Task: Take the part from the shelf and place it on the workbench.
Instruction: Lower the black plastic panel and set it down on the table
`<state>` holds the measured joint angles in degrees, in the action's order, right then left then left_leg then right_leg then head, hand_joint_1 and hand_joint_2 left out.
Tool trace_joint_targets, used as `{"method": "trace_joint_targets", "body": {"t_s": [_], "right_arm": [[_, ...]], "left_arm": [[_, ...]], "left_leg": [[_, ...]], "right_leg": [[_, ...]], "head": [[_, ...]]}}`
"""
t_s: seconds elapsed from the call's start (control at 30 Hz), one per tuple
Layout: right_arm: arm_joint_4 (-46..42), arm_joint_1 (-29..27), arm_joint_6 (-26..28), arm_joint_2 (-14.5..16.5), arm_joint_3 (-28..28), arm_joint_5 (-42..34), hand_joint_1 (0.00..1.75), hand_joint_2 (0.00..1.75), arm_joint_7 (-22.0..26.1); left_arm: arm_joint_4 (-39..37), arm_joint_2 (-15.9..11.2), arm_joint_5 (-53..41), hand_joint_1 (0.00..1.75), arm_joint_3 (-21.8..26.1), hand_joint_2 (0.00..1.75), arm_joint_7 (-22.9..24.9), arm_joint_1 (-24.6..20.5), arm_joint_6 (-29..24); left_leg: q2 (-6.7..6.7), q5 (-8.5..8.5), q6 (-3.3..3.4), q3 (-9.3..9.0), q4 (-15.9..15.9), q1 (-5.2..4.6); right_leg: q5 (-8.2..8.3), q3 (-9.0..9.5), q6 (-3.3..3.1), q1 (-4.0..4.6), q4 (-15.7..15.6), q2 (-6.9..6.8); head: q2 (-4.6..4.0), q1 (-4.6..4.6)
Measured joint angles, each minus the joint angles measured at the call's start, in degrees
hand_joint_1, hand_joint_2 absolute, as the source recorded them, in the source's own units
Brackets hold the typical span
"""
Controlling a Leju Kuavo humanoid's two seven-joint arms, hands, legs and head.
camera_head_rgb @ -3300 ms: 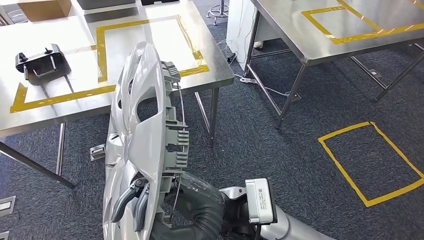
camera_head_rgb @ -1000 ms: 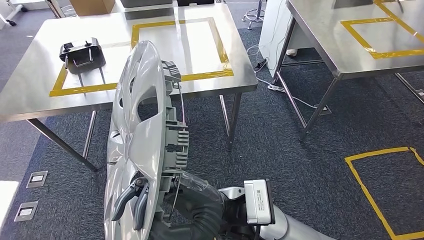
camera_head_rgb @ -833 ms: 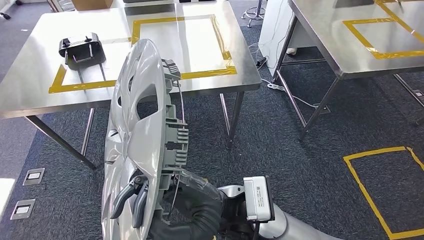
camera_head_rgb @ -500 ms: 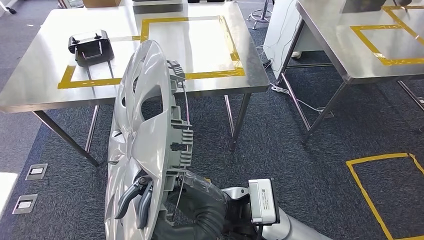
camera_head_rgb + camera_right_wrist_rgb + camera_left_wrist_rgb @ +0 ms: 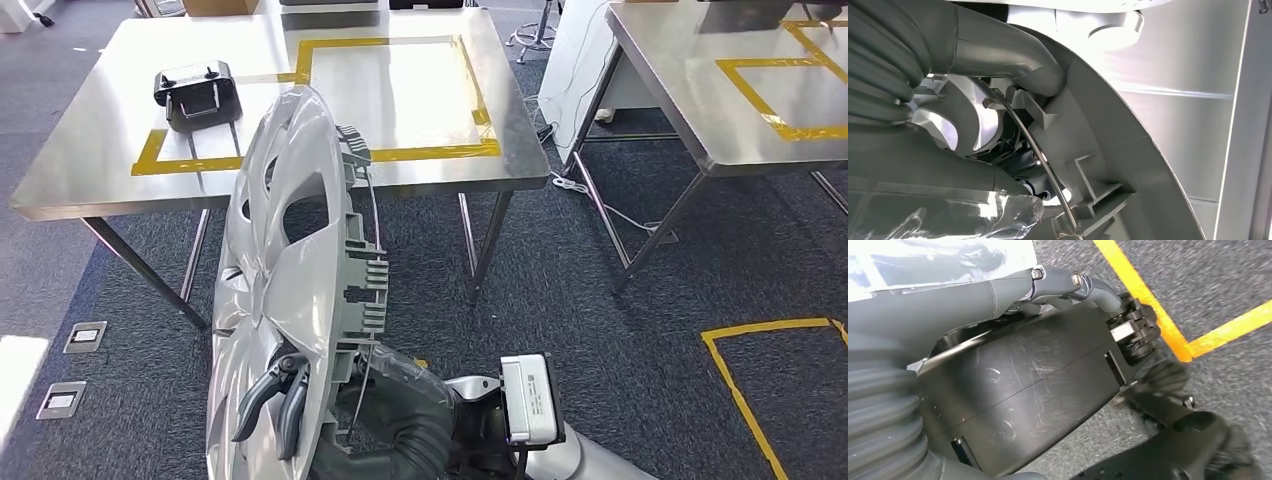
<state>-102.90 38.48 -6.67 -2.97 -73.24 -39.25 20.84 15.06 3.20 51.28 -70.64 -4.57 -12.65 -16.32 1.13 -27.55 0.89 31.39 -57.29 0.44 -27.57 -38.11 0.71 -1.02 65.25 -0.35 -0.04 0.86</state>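
A large silver hubcap [image 5: 290, 300] stands on edge in the head view, low and left of centre. My right hand [image 5: 395, 425] grips it at its lower rim, with dark fingers [image 5: 268, 398] hooked through to its front face. In the right wrist view the thick grey thumb [image 5: 998, 50] presses on the hubcap's ribbed grey back [image 5: 1128, 150]. Ahead stands the steel workbench [image 5: 90, 150], marked with a yellow tape rectangle [image 5: 390, 155]. My left hand [image 5: 1038, 385] hangs over the carpet with nothing in it.
A black bracket-like part [image 5: 197, 92] lies on the workbench's far left. A second steel table [image 5: 700, 100] with yellow tape stands to the right, with cables on the floor between the two. A yellow tape square [image 5: 760, 400] marks the carpet at right; floor outlets [image 5: 85, 335] sit at left.
The whole view has shifted as the camera moved: the workbench now sits further right and more fully in the picture. The hubcap stays held the same way in my right hand.
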Motion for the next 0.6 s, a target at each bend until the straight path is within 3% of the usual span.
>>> {"method": "trace_joint_targets", "body": {"t_s": [0.07,0.17,0.23,0.27,0.37,0.4,0.43,0.53,0.6], "right_arm": [[0.14,0.24,-0.04,0.29,-0.1,-0.08,1.75,1.75,0.11],[0.21,0.43,0.01,0.54,-0.22,-0.09,1.75,1.75,0.22],[0.28,0.48,0.08,0.73,-0.24,-0.1,1.75,1.75,0.25],[0.3,0.52,0.1,0.86,-0.25,-0.12,1.75,1.75,0.27],[0.47,0.56,0.15,1.07,-0.38,-0.18,1.75,1.75,0.34],[0.57,0.54,0.16,1.08,-0.44,-0.19,1.75,1.75,0.34],[0.65,0.52,0.19,1.09,-0.49,-0.2,1.75,1.75,0.34],[0.75,0.54,0.25,1.24,-0.54,-0.21,1.75,1.75,0.35],[0.8,0.62,0.28,1.32,-0.56,-0.25,1.75,1.75,0.4]], "left_arm": [[0.0,0.22,-0.03,0.0,0.0,1.75,0.9,-0.33,-0.02],[-0.02,0.27,-0.1,0.0,0.0,1.75,1.1,-0.47,-0.14],[-0.02,0.25,-0.13,0.0,0.0,1.75,1.04,-0.51,-0.16],[-0.02,0.24,-0.15,0.0,0.0,1.75,0.99,-0.58,-0.16],[-0.05,0.19,-0.31,0.0,0.01,1.75,0.8,-0.98,-0.21],[-0.07,0.15,-0.4,0.0,0.01,1.75,0.77,-1.05,-0.22],[-0.08,0.13,-0.49,0.0,0.02,1.75,0.78,-1.07,-0.22],[-0.11,0.09,-0.6,0.0,0.01,1.75,0.91,-0.79,-0.21],[-0.11,0.12,-0.59,0.0,0.01,1.75,0.95,-0.59,-0.21]], "left_leg": [[0.19,-0.36,-0.68,-0.08,-0.18,-0.1],[0.22,-0.67,-1.79,-0.02,-0.1,-0.07],[0.08,-1.77,-2.46,0.37,-1.46,0.0],[0.01,-3.01,-2.74,1.32,-3.8,0.02],[-0.07,-6.93,-3.23,6.36,-14.69,0.02],[-0.08,-6.76,-3.28,7.36,-16.39,0.01],[-0.09,-5.39,-3.26,7.44,-15.85,0.02],[-0.24,0.98,-2.95,4.4,-6.71,0.0],[-0.28,1.29,-2.3,2.99,-3.25,-0.17]], "right_leg": [[1.95,2.65,-0.49,0.18,-5.89,0.25],[1.34,3.16,-1.34,0.34,-7.13,0.43],[1.19,3.71,-1.98,0.12,-7.53,0.32],[1.1,4.09,-2.29,-0.01,-7.72,0.21],[0.43,4.97,-2.8,0.12,-7.69,-0.07],[0.14,5.27,-2.8,0.16,-7.6,-0.09],[-0.2,5.59,-2.73,0.17,-7.44,-0.07],[-1.47,6.46,-2.16,0.24,-6.76,0.01],[-1.9,6.27,-1.59,0.47,-6.39,-0.03]], "head": [[0.0,0.02],[0.0,-0.1],[0.0,-0.41],[0.0,-0.69],[0.0,-1.36],[0.0,-1.43],[0.0,-1.5],[0.0,-1.78],[0.0,-1.94]]}}
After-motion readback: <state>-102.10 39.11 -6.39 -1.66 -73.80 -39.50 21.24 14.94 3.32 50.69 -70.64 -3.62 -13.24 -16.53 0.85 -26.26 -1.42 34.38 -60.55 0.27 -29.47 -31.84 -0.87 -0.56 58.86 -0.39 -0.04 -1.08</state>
